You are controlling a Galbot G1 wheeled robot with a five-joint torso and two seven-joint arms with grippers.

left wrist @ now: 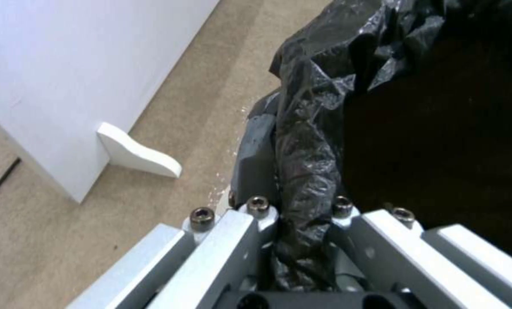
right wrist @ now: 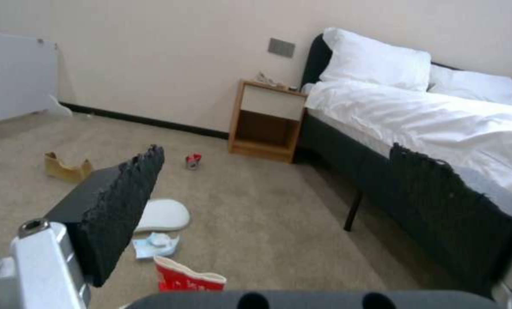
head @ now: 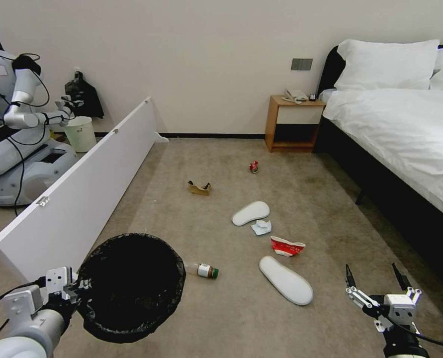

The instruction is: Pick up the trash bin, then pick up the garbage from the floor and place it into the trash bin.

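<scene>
your left gripper (head: 77, 291) is clamped on the black-bagged rim of the trash bin (head: 132, 286), held above the carpet (head: 221, 318) near the white panel (head: 82, 194). your right gripper (head: 375, 281) hangs over the carpet by the bed (head: 405, 134), fingers spread wide, nothing between them. near slipper (head: 286, 279), red-white carton (head: 287, 246), tissue (head: 261, 227), bottle (head: 204, 270) lie mid-carpet; can (head: 253, 167) and torn cardboard (head: 199, 188) farther off.

Our left gripper (head: 79, 291) sits low at our left side, arm bent in, fingers clamped on the rim of the trash bin (head: 132, 283) and holding it. To the right of the bin, our right gripper (head: 375, 279) hovers with fingers spread apart, gripping nothing.
</scene>
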